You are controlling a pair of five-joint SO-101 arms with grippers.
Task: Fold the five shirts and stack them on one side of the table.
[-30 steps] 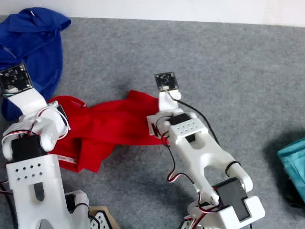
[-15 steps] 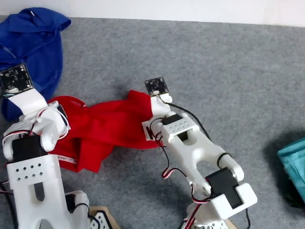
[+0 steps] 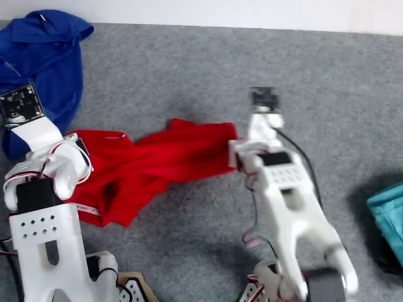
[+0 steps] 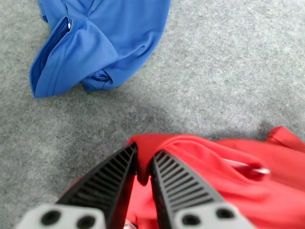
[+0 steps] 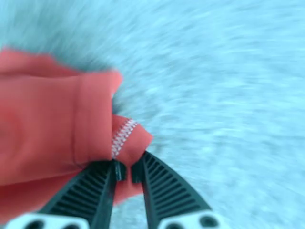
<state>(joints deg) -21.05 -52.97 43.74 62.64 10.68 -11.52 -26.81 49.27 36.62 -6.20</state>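
A red shirt (image 3: 170, 157) lies crumpled across the grey table, stretched between my two arms. My left gripper (image 4: 143, 155) is shut on a fold at the shirt's left edge (image 4: 157, 143). The right gripper (image 5: 127, 164) is shut on the hem at the shirt's right end (image 5: 125, 136), where white stitching shows. In the high view that end sits by the right arm near the table's middle (image 3: 230, 135). A blue shirt (image 3: 47, 56) lies bunched at the far left corner, and it also appears beyond the left gripper (image 4: 97, 40). A teal shirt (image 3: 390, 214) pokes in at the right edge.
Grey carpet-like table surface (image 3: 327, 82) lies open at the far right and between the right arm and the teal shirt. The white wall line runs along the table's far edge. A brown piece (image 3: 135, 283) sits by the left arm's base.
The right arm has swung to the right with the red hem in its gripper, pulling the shirt out longer. The left arm has stayed put.
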